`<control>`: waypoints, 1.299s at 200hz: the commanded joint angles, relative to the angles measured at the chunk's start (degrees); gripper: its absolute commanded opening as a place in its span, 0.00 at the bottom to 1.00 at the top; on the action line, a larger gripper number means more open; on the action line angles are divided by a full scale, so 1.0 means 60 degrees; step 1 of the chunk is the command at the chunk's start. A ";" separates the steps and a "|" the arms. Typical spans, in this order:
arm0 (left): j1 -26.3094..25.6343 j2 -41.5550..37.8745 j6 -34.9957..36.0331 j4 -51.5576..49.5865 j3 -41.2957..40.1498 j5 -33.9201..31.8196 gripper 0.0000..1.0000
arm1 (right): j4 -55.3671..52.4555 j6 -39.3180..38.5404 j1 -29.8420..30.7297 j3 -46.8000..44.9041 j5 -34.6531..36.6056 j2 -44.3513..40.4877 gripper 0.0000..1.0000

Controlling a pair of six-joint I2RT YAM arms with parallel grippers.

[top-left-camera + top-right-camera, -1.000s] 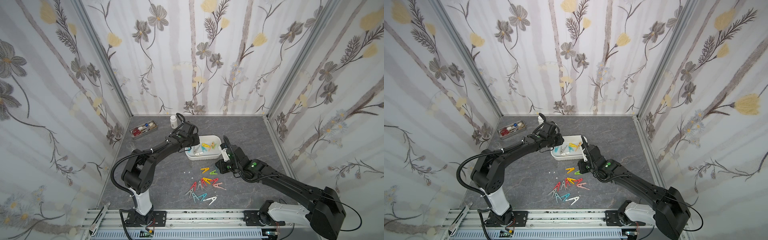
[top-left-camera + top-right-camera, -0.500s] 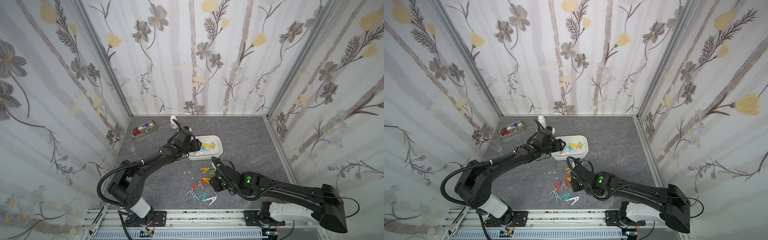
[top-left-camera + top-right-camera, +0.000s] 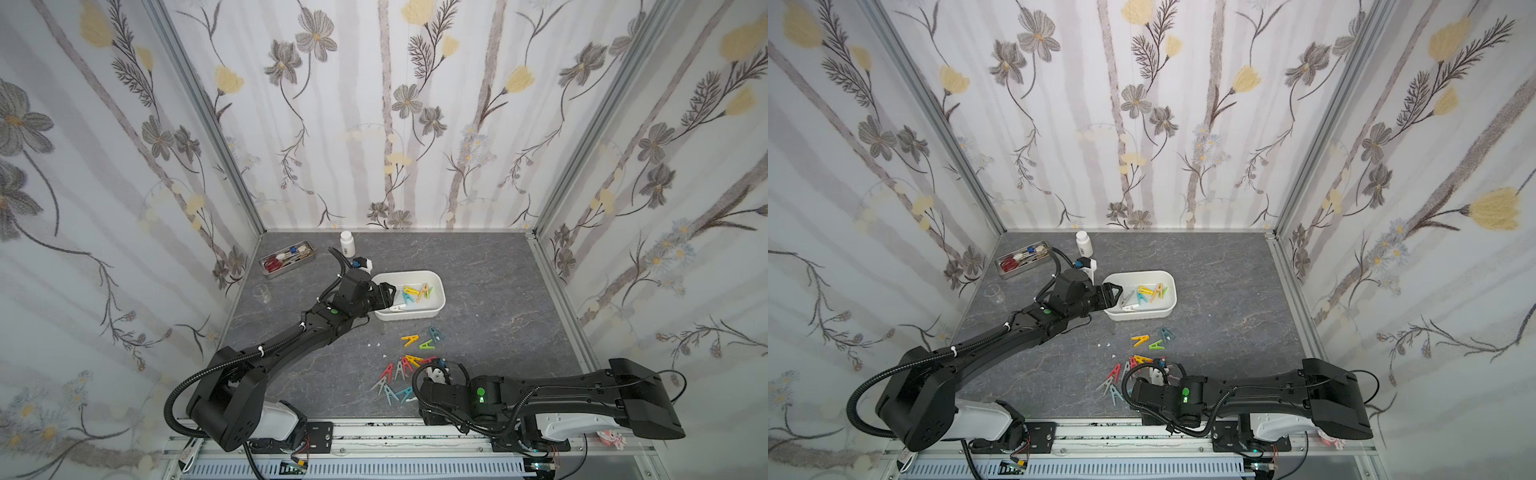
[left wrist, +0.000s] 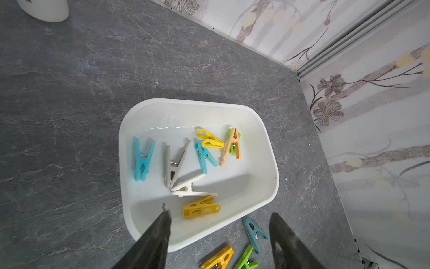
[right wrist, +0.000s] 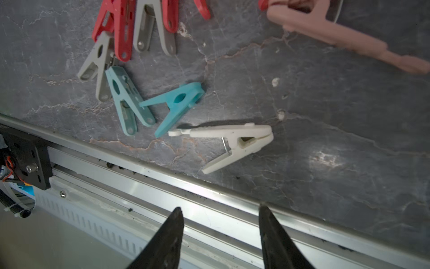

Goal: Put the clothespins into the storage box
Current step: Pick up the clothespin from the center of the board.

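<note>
Far-left corner of the tabletop [image 3: 498, 291] has a metal tray [image 3: 291, 266] of tools, with a small clear cup [image 3: 262, 293] by the left edge and a white bottle [image 3: 347, 243] by the far edge. Next over, the left gripper [image 4: 220, 217] hangs above the left end of the storage box [image 3: 415, 315], jaws spread wide with nothing in them. The box sits roughly mid-tabletop, flat on the surface. The wrist view shows eight clothespins [image 4: 190, 186] lying inside: two teal, one grey, one white, two yellow, plus a peach one on top of a green one.

Between the box and the near edge are the loose ones. There's a yellow pin [image 3: 409, 340], a green pin [image 3: 426, 345] and a dark teal pin [image 3: 435, 333] close together, then a pile [image 3: 395, 374] of red, grey, teal and yellow ones nearer the edge. Part of that pile is under the right arm, so I can't count it properly. A white pin [image 5: 232, 139] lies on its side just beside the near edge. The right gripper [image 5: 220, 208] hovers over the aluminium rail [image 5: 209, 186] along that edge, jaws apart and empty, not touching the white pin.
</note>
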 commanded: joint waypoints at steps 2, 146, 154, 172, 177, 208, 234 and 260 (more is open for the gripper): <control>0.0058 -0.0094 -0.0123 0.0598 -0.0164 0.0271 0.67 | 0.0773 0.0648 -0.0167 -0.0103 -0.0075 0.0127 0.53; 0.0220 -0.0397 0.0051 0.0669 -0.0624 0.0648 0.67 | 0.0526 -0.0593 -0.0889 0.0198 -0.0235 0.1509 0.35; 0.0235 -0.0403 0.0059 0.0652 -0.0640 0.0650 0.67 | 0.0510 -0.0737 -0.0947 0.0166 -0.0238 0.1572 0.34; 0.0236 -0.0401 0.0111 0.0553 -0.0608 0.0666 0.67 | 0.0418 -0.1068 -0.1019 0.0226 -0.0280 0.1745 0.29; 0.0236 -0.0402 0.0114 0.0524 -0.0619 0.0653 0.67 | 0.0353 -0.1174 -0.1023 0.0271 -0.0296 0.1788 0.28; 0.0248 -0.0461 0.0061 0.0395 -0.0595 0.0568 0.67 | -0.0260 -0.1634 -0.1019 0.0395 -0.0135 0.1793 0.20; 0.0237 -0.0419 -0.0018 0.0273 -0.0528 0.0490 0.67 | -0.0255 -0.1914 -0.1160 0.0161 0.0003 0.1432 0.17; 0.0244 -0.0387 -0.0121 0.0077 -0.0433 0.0447 0.67 | -0.0138 -0.2366 -0.1386 0.0000 0.0084 0.1101 0.10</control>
